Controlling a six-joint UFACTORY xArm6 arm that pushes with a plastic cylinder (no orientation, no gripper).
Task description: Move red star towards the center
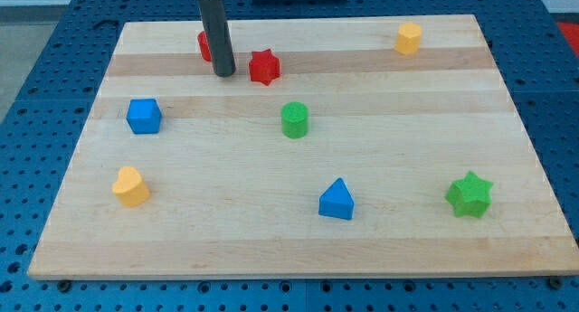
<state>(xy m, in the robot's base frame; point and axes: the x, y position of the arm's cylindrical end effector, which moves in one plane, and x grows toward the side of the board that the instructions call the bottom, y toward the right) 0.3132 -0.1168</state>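
The red star [264, 67] lies on the wooden board [298, 249] near the view's top, left of the middle. My tip [224, 73] rests on the board just left of the red star, a small gap apart. A second red block [204, 46] sits behind the rod, mostly hidden; its shape cannot be made out. A green cylinder [294, 119] stands below and right of the red star, near the board's middle.
A blue cube [143, 116] sits at the left. A yellow heart [130, 186] lies at the lower left. A blue triangle [336, 201] is at the bottom middle. A green star [469, 194] is at the lower right. A yellow block [408, 39] is at the top right.
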